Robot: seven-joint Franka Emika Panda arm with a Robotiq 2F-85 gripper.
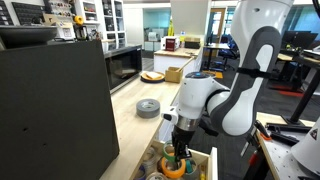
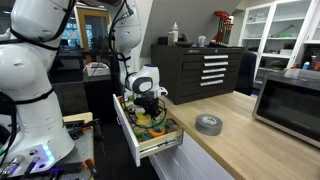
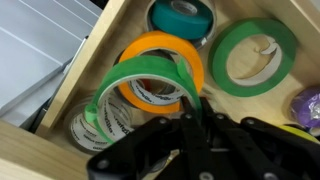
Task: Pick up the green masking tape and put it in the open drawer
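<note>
Wood counter (image 2: 240, 130) w/ open drawer (image 2: 160, 145) of rolls: gripper (image 3: 192, 108) fingers pinch green tape (image 3: 125, 75) by rim, ring tilted, hole toward wrist cam, leaning over orange roll (image 3: 150, 45).

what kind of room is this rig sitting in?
Probably a lab or workshop in an office building: a black tool chest with drawers, a microwave on a wooden countertop, and white open shelving behind.

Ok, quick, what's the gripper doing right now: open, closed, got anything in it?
Gripper: closed on the rim of the green masking tape, holding it over the rolls in the open drawer; not yet released.
</note>
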